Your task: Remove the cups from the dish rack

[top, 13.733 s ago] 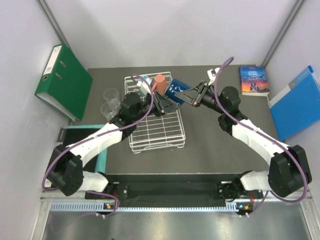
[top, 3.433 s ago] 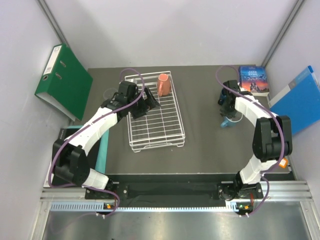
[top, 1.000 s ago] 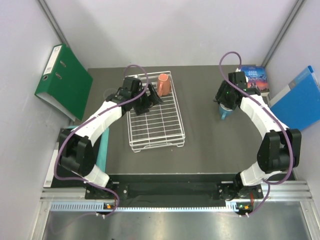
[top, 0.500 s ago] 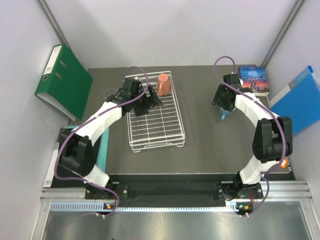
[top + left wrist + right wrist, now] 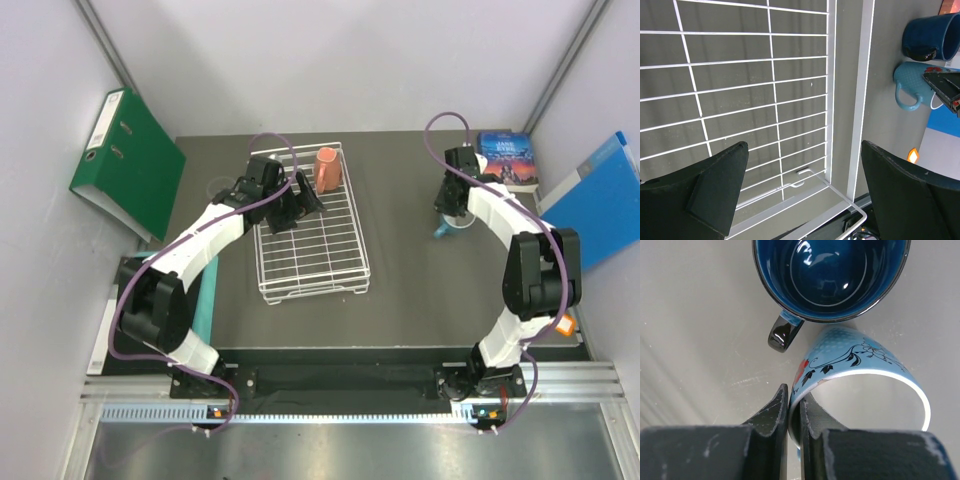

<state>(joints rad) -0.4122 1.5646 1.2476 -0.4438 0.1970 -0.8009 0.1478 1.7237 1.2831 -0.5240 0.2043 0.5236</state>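
Right hand: pressed together on the rim of the light-blue mug with a flower drawing. One finger is inside it and one is outside.
Left hand: spread wide, holding nothing. It hangs over the white wire dish rack.
Light-blue mug: on the right side of my dark grey worktop, well apart from the rack.
Dark-blue shiny mug: just beside the light-blue one, mouth up, its handle pointing at my right hand.
Small orange mug: in the rack at its far end, near my left hand.
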